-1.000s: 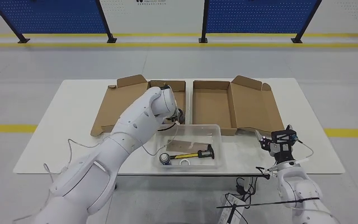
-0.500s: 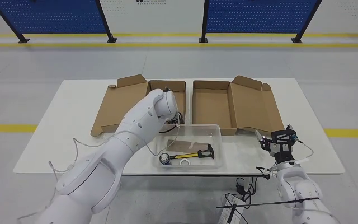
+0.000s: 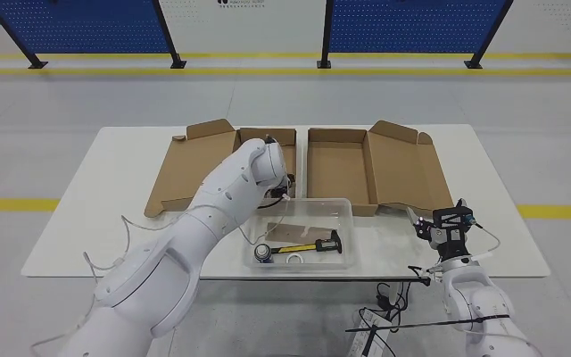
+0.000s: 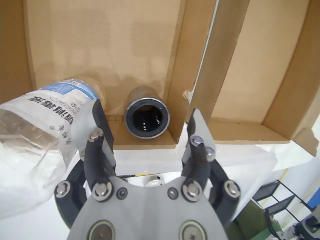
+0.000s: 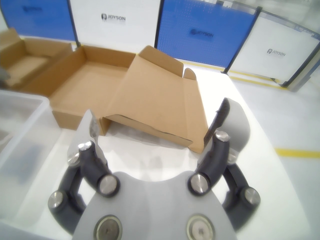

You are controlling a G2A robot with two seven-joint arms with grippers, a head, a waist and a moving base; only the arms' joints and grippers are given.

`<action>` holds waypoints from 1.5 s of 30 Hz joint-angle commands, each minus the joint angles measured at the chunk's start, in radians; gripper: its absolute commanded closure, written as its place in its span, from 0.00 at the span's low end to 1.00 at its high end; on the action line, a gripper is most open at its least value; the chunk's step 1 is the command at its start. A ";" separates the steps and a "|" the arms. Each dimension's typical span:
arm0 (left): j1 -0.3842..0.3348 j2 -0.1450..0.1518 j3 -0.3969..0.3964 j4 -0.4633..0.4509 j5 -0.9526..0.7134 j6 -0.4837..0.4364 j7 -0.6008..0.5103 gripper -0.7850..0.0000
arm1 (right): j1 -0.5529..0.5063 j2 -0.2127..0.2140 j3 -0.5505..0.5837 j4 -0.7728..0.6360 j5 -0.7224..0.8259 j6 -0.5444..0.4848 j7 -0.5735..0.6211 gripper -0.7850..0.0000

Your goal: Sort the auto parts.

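Note:
A dark metal cylinder bearing point(image 4: 147, 121) stands upright in the near corner of the left cardboard box point(image 4: 100, 38). Beside it stands a clear plastic bottle point(image 4: 45, 131) with a blue and white label. My left gripper point(image 4: 145, 108) hovers open just over that corner, with nothing between its fingers. In the top view the left gripper point(image 3: 284, 186) is at the box's near right corner. More parts sit in the clear bin point(image 3: 343, 207): a yellow and black tool point(image 3: 314, 245), a round metal part point(image 3: 264, 253) and a white ring point(image 3: 294, 259). My right gripper point(image 3: 443, 220) stands open and empty over the table's right side.
An open cardboard box point(image 3: 343, 170) with its flap folded out sits to the right of the left box point(image 3: 192, 170). From the right wrist, that box point(image 5: 95, 81) lies ahead and the bin's wall point(image 5: 22, 116) stands to one side. Bare table surrounds the right gripper point(image 5: 157, 116).
The left arm's wrist has shifted slightly over the left box's near corner. The right arm has not moved.

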 commanded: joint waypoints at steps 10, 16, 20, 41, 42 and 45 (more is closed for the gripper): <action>0.010 0.023 -0.013 -0.184 0.110 -0.060 -0.001 0.00 | 0.000 0.000 0.000 0.000 0.000 0.000 0.000 0.00; 0.076 0.079 -0.096 -0.416 0.201 -0.070 -0.001 0.00 | 0.000 0.000 0.000 0.000 0.000 0.000 0.000 0.00; 0.164 0.130 -0.163 -0.623 0.315 -0.097 -0.031 0.00 | 0.000 0.000 0.000 0.000 0.000 0.000 0.000 0.00; 0.660 0.278 -0.386 -1.286 0.523 -0.484 -0.422 0.00 | 0.000 0.000 0.000 0.000 0.000 0.000 0.000 0.00; 0.664 0.282 -0.393 -1.284 0.510 -0.510 -0.455 0.00 | 0.000 0.000 0.000 0.000 0.000 0.000 0.000 0.00; 0.658 0.289 -0.414 -1.274 0.473 -0.571 -0.533 0.00 | 0.000 0.000 0.000 0.000 0.000 0.000 0.000 0.00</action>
